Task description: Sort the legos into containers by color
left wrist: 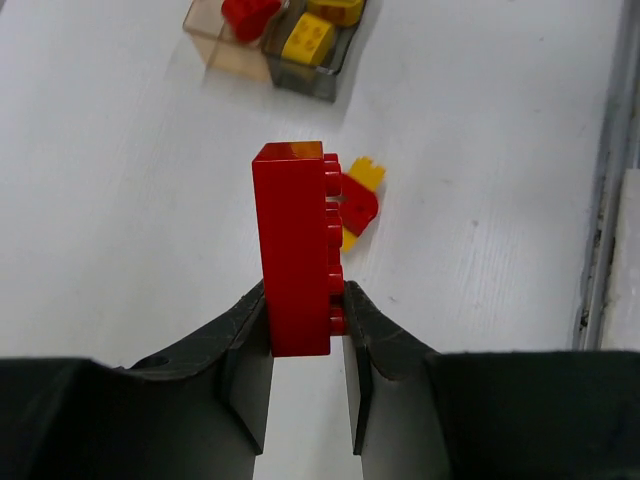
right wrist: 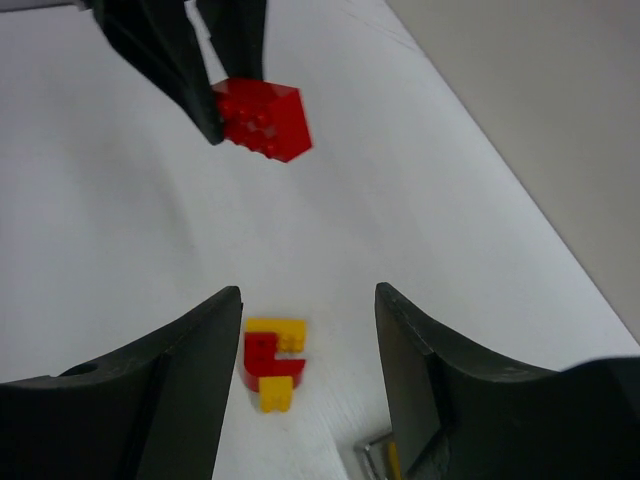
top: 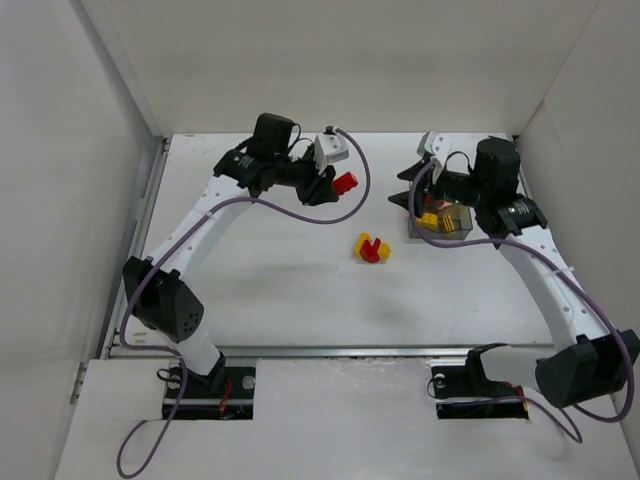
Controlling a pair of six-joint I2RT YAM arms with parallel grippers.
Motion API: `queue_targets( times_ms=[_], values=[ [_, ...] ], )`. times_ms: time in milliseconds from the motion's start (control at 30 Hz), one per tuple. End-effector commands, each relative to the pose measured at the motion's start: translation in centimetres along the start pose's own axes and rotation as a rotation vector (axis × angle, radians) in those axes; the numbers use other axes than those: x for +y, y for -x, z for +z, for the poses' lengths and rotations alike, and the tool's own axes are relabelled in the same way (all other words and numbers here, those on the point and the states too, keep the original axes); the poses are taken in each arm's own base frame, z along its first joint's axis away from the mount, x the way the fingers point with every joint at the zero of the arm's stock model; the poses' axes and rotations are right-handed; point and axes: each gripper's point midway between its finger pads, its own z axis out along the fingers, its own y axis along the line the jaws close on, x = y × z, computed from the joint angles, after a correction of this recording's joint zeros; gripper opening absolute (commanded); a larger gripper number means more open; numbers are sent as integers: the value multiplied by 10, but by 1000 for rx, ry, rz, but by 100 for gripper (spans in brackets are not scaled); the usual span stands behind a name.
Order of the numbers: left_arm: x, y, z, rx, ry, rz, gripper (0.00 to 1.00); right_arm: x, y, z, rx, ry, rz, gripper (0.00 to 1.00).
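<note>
Two robot arms reach over a white table [top: 280, 295] boxed in by plain white walls [top: 350, 60]. The left gripper [left wrist: 305, 330] is clamped on the lower end of a tall red brick [left wrist: 295, 250] and holds it above the surface, left of the table's centre. A red-and-yellow clump [top: 371, 248] lies alone on the tabletop between the arms. The right gripper [right wrist: 308, 300] hangs with its jaws spread wide and nothing between them, just beside the containers [top: 460, 225] at the right rear. From above, the right arm partly hides the tubs. The left wrist camera shows their contents: a red piece [left wrist: 250, 15] in the beige tub [left wrist: 235, 62] and yellow bricks [left wrist: 308, 38] in the grey tub [left wrist: 312, 82]. The right wrist camera catches the held brick's studded face.
</note>
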Motion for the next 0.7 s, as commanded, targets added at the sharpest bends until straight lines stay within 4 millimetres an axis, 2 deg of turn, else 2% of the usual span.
queue_targets(
  times_ms=[0, 67, 100, 133, 167, 200, 333, 433, 667],
  values=[
    [-31, 29, -10, -77, -163, 60, 0, 34, 34, 13, -134, 241, -41, 61],
    [-38, 46, -9, -99, -182, 82, 0, 45, 42, 23, -143, 287, -48, 61],
    [-40, 49, -8, -97, -175, 104, 0, 47, 37, 30, -133, 304, -34, 61],
    [-41, 49, -6, -90, -170, 120, 0, 50, 46, 30, -156, 317, -56, 61],
    [-41, 49, -6, -90, -170, 120, 0, 54, 43, 35, -149, 335, -40, 61],
    [-41, 52, -7, -96, -166, 126, 0, 52, 48, 35, -162, 329, -55, 61],
    [-42, 51, -7, -90, -170, 120, 0, 51, 46, 43, -155, 342, -46, 61],
    [-42, 48, -6, -85, -172, 123, 0, 55, 51, 43, -168, 358, -55, 60],
    [-52, 46, -2, -80, -194, 136, 0, 57, 54, 53, -171, 386, -37, 56]
  ],
)
